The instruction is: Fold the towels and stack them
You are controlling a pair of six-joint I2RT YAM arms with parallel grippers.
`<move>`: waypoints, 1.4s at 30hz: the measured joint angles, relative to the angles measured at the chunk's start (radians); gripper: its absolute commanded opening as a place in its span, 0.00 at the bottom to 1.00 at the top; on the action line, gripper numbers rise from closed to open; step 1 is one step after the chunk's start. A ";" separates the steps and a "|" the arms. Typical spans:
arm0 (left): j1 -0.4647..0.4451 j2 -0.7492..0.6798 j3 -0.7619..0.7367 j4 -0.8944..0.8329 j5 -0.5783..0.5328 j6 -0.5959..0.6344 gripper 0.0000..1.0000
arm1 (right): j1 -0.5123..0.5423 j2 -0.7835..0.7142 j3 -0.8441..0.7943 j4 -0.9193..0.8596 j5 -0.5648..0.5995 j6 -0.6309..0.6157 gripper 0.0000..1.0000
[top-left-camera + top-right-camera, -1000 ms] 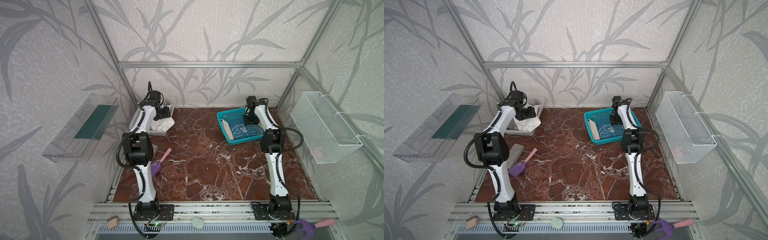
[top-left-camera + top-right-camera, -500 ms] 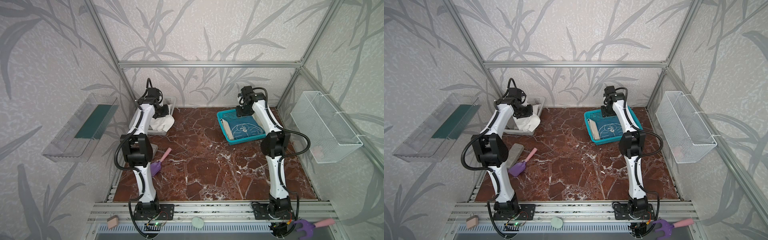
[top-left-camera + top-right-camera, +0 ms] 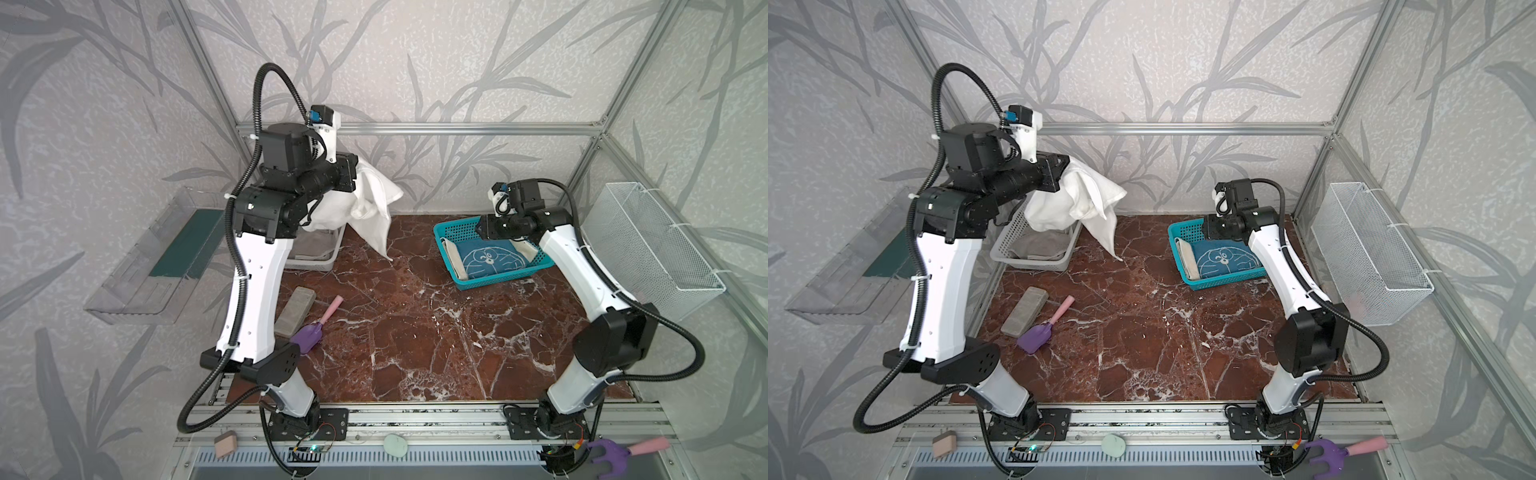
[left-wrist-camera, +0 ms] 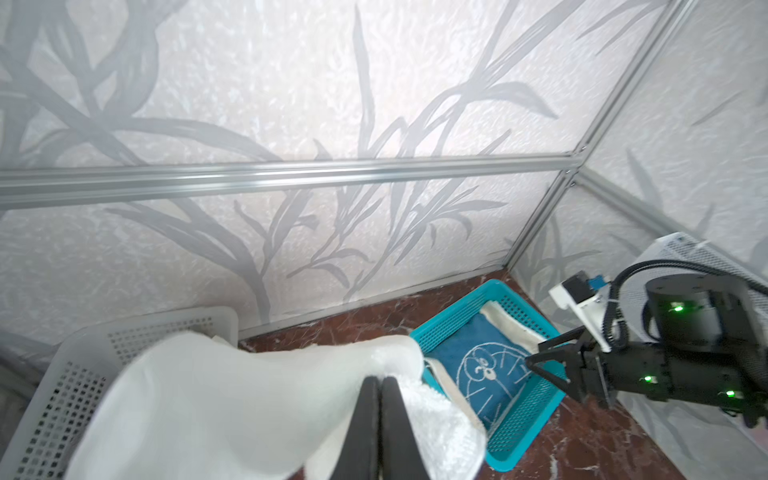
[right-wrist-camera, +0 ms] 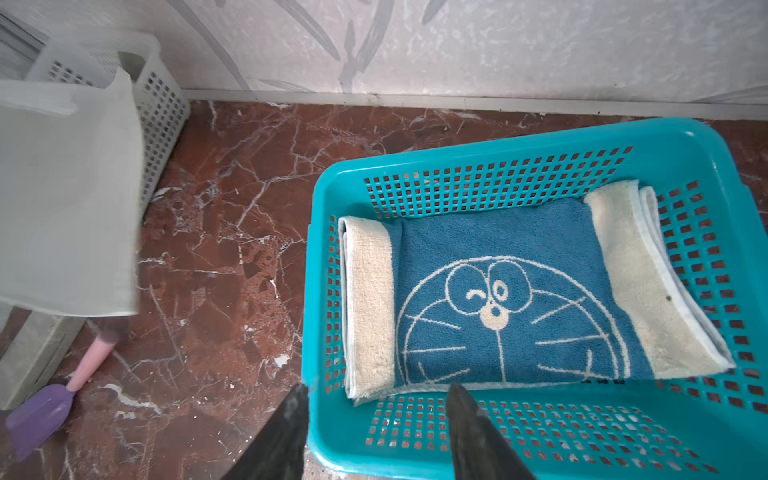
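Lying nearest on the red marble tabletop [image 3: 415, 353] are a flat grey slab [image 3: 296, 311] and a purple scoop with a pink handle [image 3: 309, 334], just beside each other. Farther back, right, the folded blue-and-cream terry towel [image 5: 498, 299] lies in a teal perforated basket [image 5: 478, 183]; the right fingers [image 5: 478, 436] hang spread over its rim. Far left, the left fingers [image 4: 368, 415], pressed together, pinch the plain white terry towel [image 3: 365, 208] above a pale grey perforated basket [image 3: 1005, 245] holding the plain grey towel [image 3: 1038, 247].

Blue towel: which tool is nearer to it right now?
Right. The right tool hovers open over the teal basket rim, well above the blue towel; the left tool is across the table, high by the white basket, shut on the white towel.
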 measured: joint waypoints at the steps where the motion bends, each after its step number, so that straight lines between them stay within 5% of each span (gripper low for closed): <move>1: -0.010 -0.015 0.000 -0.003 0.005 -0.008 0.00 | 0.000 -0.033 -0.028 0.012 -0.009 0.005 0.53; 10: -0.167 -0.057 -0.088 0.043 0.094 -0.078 0.00 | 0.002 -0.282 -0.225 0.086 -0.120 0.068 0.55; 16: -0.084 -0.194 -0.565 0.193 0.104 -0.132 0.02 | 0.070 -0.318 -0.352 0.127 -0.151 0.105 0.54; 19: 0.047 -0.244 -0.880 0.305 0.133 -0.201 0.49 | 0.160 -0.285 -0.391 0.129 -0.140 0.109 0.54; 21: 0.122 -0.222 -1.012 0.312 0.114 -0.225 0.59 | 0.232 -0.241 -0.403 0.137 -0.130 0.111 0.53; 29: 0.156 -0.260 -1.321 0.319 0.113 -0.245 0.54 | 0.459 0.016 -0.421 0.160 -0.061 0.110 0.53; 36: 0.137 -0.381 -1.593 0.393 0.139 -0.279 0.47 | 0.505 0.211 -0.380 0.146 -0.023 0.091 0.48; 42: -0.068 -0.384 -1.721 0.509 0.132 -0.360 0.47 | 0.549 0.184 -0.489 0.192 0.014 0.120 0.40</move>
